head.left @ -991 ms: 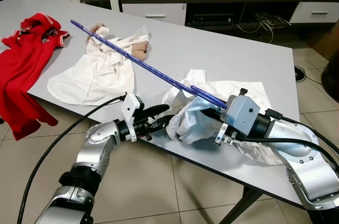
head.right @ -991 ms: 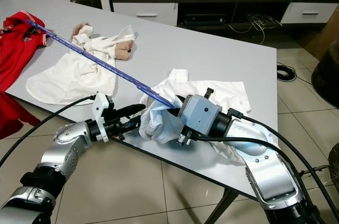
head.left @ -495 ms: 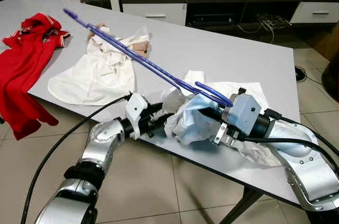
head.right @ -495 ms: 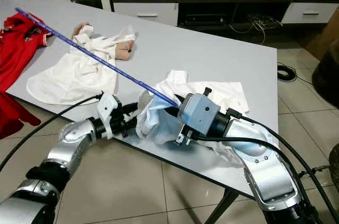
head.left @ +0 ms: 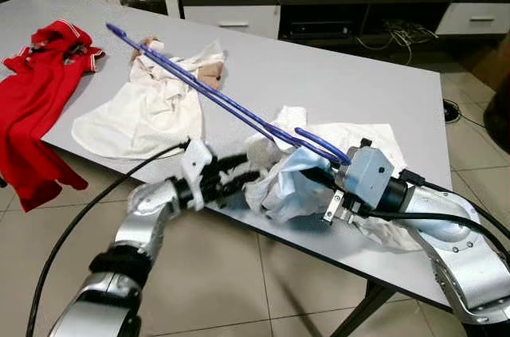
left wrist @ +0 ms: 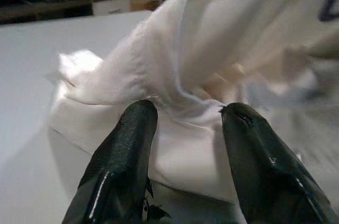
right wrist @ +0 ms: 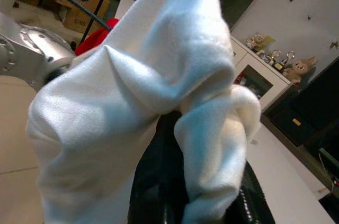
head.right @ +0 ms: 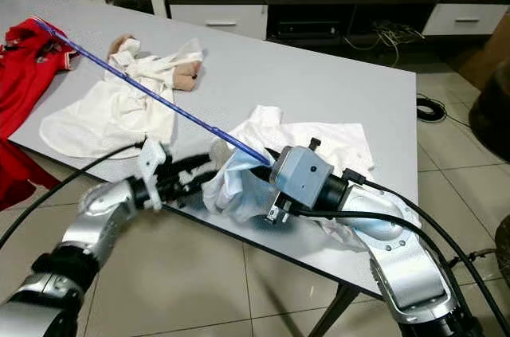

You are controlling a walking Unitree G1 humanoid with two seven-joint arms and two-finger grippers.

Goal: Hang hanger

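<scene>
**Hanger task: both grippers at the white shirt, near edge of table**

Long grey rectangular table point(head.left: 319, 82) stands on a tiled floor; a dark TV cabinet point(head.left: 319, 2) runs behind its far edge.

Red garment point(head.left: 36, 90) hangs over the table's left end, partly off the edge.

Crumpled cream-white garment point(head.left: 151, 106) lies spread near the left end, inward of the red one, with a tan patch at its top.

White shirt point(head.right: 319, 142) lies bunched at the near edge, toward the right end. One part is gathered up off the surface and wrapped over the right gripper.

Long thin blue plastic hanger point(head.left: 215, 98) slants above the table, not resting flat. Its far tip is up over the cream-white garment; its near end is above the raised shirt fabric beside the right wrist.

Right gripper point(right wrist: 175, 192), on the silver arm with a blue-grey wrist block, sits at the near edge buried in the shirt. Its black fingers are clamped on a fold of the cloth, fabric draped over them.

Left gripper point(left wrist: 188, 115) reaches in from the near edge, level with the tabletop. Its two black fingers point(left wrist: 127, 144) stand apart, tips touching the bunched shirt, cloth between them but not pinched.
</scene>
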